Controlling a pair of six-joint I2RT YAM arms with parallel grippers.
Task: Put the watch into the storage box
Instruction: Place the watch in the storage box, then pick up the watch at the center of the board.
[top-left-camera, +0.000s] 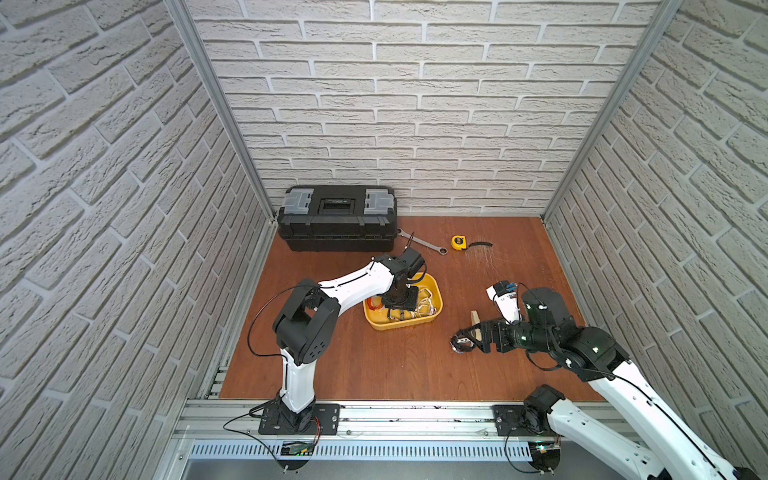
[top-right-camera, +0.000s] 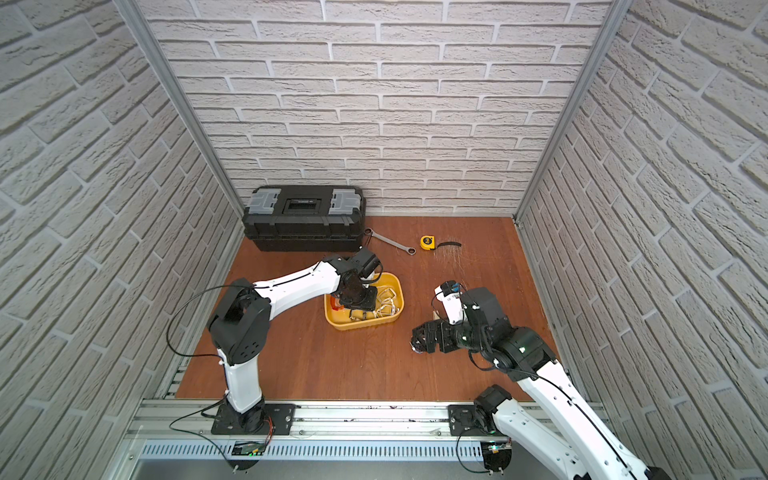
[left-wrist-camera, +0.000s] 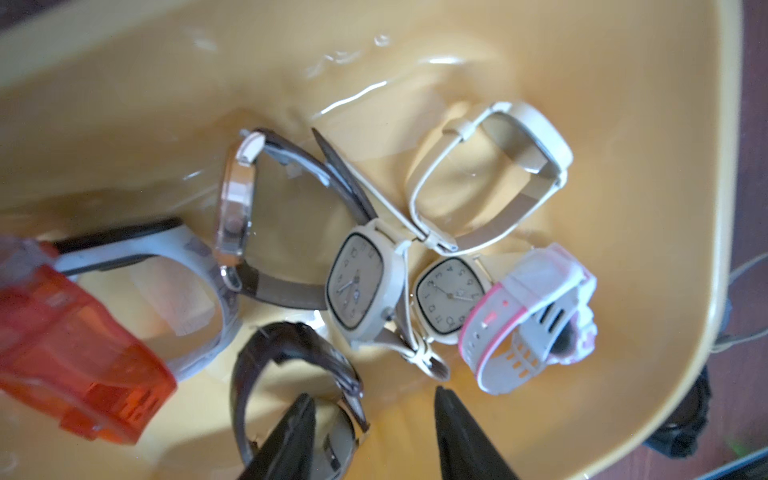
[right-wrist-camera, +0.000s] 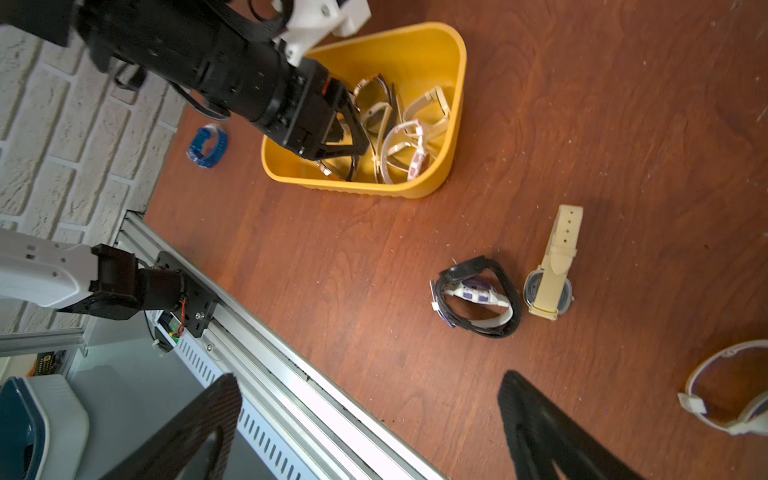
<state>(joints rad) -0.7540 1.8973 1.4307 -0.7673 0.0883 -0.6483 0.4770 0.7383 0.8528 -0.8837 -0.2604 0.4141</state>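
The yellow storage box (top-left-camera: 417, 324) (top-right-camera: 362, 325) holds several watches (left-wrist-camera: 361, 286). My left gripper (left-wrist-camera: 374, 392) (top-left-camera: 398, 312) reaches down inside it, open. A dark-strapped watch (left-wrist-camera: 286, 357) lies on the box floor against one finger (left-wrist-camera: 291, 436), and bare yellow floor shows between the jaws. My right gripper (right-wrist-camera: 370, 376) (top-left-camera: 460, 340) hangs open and empty well above the table right of the box. Near it on the wood lie a black and white watch (right-wrist-camera: 478, 295), a cream-strapped watch (right-wrist-camera: 555, 257) and a white watch (right-wrist-camera: 727, 386).
A black toolbox (top-left-camera: 336, 218) stands at the back wall, with a wrench (top-left-camera: 424, 243) and a yellow tape measure (top-left-camera: 458, 242) to its right. A blue watch (right-wrist-camera: 208, 147) lies by the left wall. A metal rail (top-left-camera: 415, 415) runs along the front edge.
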